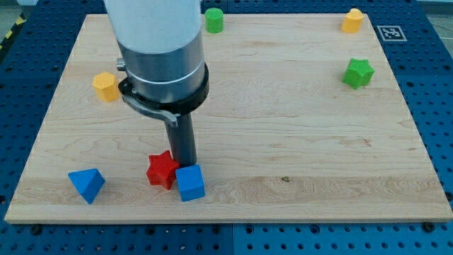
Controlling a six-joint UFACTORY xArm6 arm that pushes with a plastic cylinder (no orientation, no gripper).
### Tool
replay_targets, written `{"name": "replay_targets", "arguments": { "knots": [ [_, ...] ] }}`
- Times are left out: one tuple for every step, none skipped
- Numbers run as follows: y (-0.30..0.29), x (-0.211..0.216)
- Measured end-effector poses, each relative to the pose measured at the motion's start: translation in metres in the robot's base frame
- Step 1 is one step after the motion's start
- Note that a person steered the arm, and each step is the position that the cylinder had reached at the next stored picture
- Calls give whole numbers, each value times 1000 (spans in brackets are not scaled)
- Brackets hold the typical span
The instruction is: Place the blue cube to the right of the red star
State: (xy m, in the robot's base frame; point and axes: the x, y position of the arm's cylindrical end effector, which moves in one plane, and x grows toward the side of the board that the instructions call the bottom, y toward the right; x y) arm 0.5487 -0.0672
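The red star (162, 170) lies near the view's bottom, left of centre. The blue cube (190, 183) sits against its right side, slightly lower, and seems to touch it. My tip (185, 164) is at the end of the dark rod, just above the blue cube and right beside the star's upper right point. The rod hangs from the large grey arm end that fills the view's upper left.
A blue triangular block (87, 185) lies at the bottom left. A yellow block (106, 86) is at the left, a green cylinder (214, 20) at the top, a yellow block (352, 20) at the top right, a green star (358, 73) at the right. The wooden board (297, 142) ends close below the cube.
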Motion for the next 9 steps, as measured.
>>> {"name": "replay_targets", "arguments": {
  "knots": [
    [-30, 11],
    [-61, 16],
    [-73, 16],
    [-60, 0],
    [-15, -30],
    [56, -17],
    [100, 28],
    [98, 64],
    [60, 65]
  ]
}}
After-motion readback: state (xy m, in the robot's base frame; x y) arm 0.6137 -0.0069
